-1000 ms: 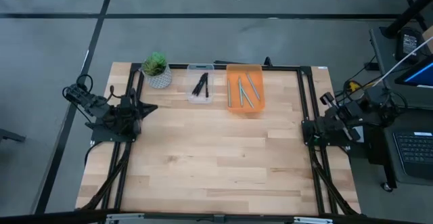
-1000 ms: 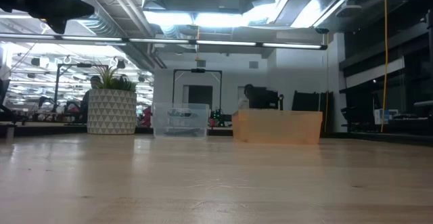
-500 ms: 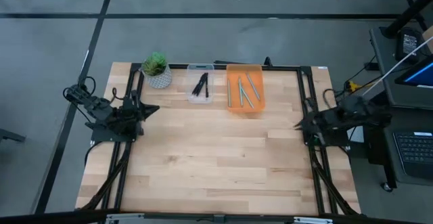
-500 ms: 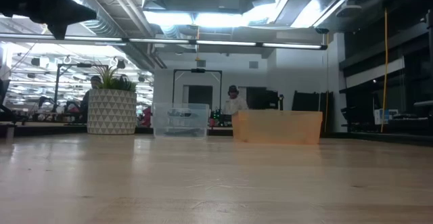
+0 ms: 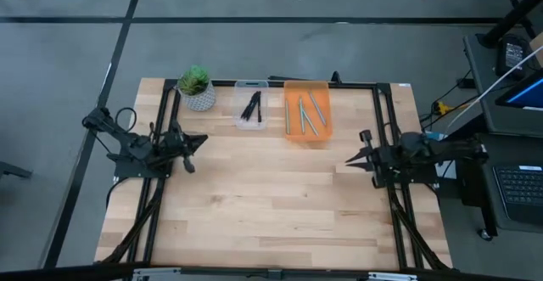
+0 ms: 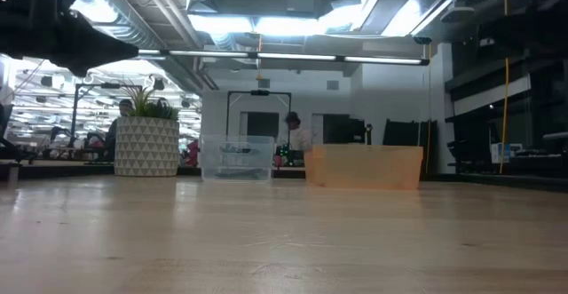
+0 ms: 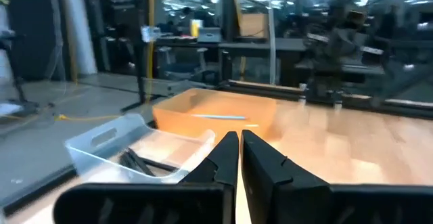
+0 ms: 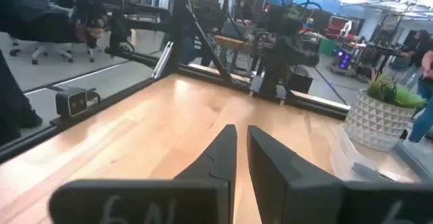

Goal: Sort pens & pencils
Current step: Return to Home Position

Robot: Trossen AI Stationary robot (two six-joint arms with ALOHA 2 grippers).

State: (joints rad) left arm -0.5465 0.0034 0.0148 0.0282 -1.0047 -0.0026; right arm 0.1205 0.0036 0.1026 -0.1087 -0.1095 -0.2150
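Sorting done: black pens (image 5: 250, 108) in clear bin (image 5: 251, 84), teal pencils (image 5: 306, 115) in orange bin (image 5: 305, 84).
Left gripper (image 5: 200, 138), right gripper (image 5: 349, 161): both pinched closed, empty.

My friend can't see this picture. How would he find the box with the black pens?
Look along the far edge of the wooden table. Between the potted plant and the orange bin sits a clear bin. Only it is see-through and holds black pens.

table (image 5: 271, 205) middle: bare wood, passable | far edge: plant pot (image 5: 196, 87), clear bin (image 5: 250, 111), orange bin (image 5: 306, 111) block
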